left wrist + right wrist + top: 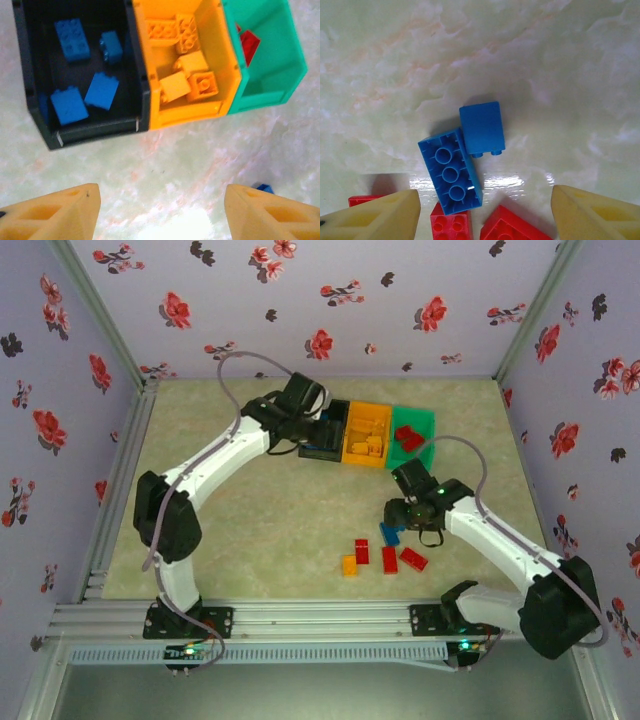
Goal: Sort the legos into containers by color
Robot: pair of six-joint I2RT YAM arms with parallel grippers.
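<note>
Logging from the remote station, entry by entry as I see it.

Item 1: three open rectangular plastic bins joined in a row at the far middle of the table.
- The black bin holds blue plastic bricks; I count four clearly.
- The orange bin holds about five orange-yellow bricks.
- The green bin holds red bricks, partly hidden by its wall.

Item 2: loose bricks on the pale marbled table top, in front of the right arm.
- A long blue brick lies upside down with its hollow tubes showing.
- A shorter blue brick touches its far end.
- Red bricks lie just nearer.
- One orange-yellow brick sits at the left of the group.

Item 3: left gripper. Its fingers are spread wide with nothing between them, high above the black bin.

Item 4: right gripper. Its fingers are spread wide, one on each side of the loose group and touching none of it.

Item 5: surroundings. Lilac walls printed with red and black flowers stand on three sides, and a ribbed aluminium rail carries both arm bases.
</note>
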